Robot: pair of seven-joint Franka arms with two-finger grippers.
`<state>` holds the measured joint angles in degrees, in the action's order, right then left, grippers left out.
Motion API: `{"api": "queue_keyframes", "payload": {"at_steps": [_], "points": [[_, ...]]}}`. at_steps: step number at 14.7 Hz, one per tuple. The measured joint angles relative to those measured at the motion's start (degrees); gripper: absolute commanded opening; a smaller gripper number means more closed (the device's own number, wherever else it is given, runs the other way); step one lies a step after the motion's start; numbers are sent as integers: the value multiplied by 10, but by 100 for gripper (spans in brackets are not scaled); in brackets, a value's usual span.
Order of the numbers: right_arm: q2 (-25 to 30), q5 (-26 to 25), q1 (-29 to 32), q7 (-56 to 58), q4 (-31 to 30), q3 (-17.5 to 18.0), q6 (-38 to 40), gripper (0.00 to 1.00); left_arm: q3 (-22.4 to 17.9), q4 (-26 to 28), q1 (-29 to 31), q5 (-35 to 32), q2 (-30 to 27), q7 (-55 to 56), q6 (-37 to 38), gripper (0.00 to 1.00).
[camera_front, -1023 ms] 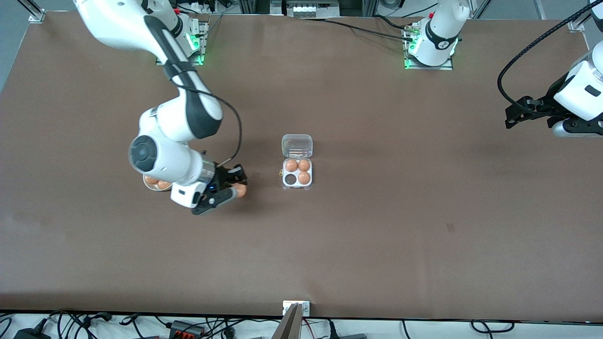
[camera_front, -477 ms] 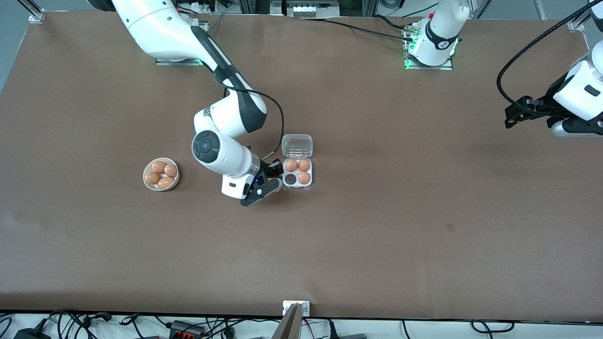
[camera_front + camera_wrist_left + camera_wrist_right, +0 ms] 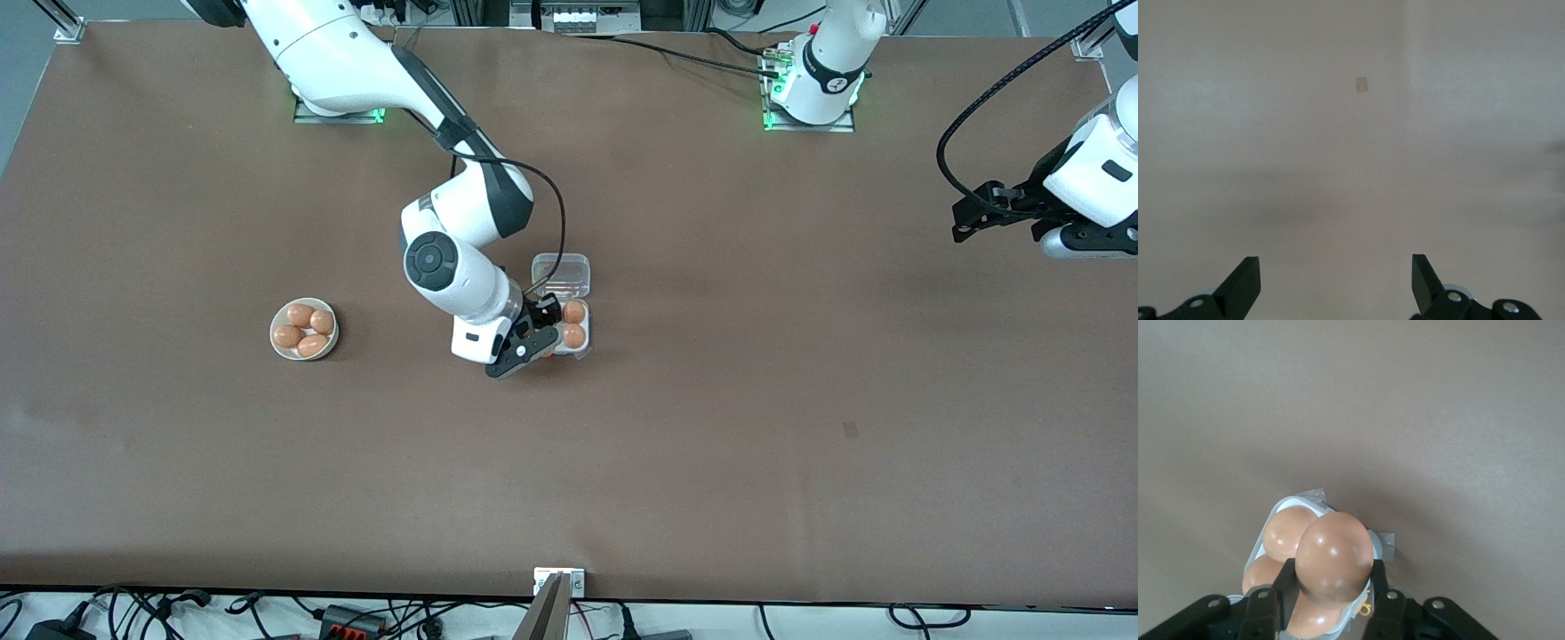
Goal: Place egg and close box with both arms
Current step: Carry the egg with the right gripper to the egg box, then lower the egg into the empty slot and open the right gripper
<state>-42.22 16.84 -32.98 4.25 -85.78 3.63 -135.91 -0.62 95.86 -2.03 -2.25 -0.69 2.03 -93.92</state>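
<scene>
Right jaws are clamped on the egg [image 3: 1334, 557], as seen in the right wrist view; the right gripper [image 3: 532, 338] is held over the box [image 3: 564, 322], at its end toward the right arm's side, above the cell that was seen empty a second ago. Left jaws are spread apart with nothing between them; the left gripper [image 3: 1335, 280] is parked over bare worktop [image 3: 711, 427] at the left arm's end, and that arm waits.

Change noted: a second ago the right gripper was beside the bowl [image 3: 304, 330] with the egg already gripped; half a second ago it was just short of the box; now the box is reached and partly covered by it. The bowl is uncovered again and four eggs are seen in it.

The box sits mid-worktop, clear lid [image 3: 561, 275] folded back flat on the side farther from the front camera. Two eggs are visible in its tray in the front view; the other cells are hidden by the gripper.

Judgement: transport is judged done and lowering and release are due next. Whether the egg is centred over the empty cell cannot be told. Lid closing is not yet started.
</scene>
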Motion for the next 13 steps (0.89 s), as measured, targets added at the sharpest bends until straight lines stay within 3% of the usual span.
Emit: {"api": "queue_keyframes", "payload": {"at_steps": [13], "points": [[-27,-3,-14,-19,0,-4,-15,0,0,0,0,0,0,0,0,100]]}}
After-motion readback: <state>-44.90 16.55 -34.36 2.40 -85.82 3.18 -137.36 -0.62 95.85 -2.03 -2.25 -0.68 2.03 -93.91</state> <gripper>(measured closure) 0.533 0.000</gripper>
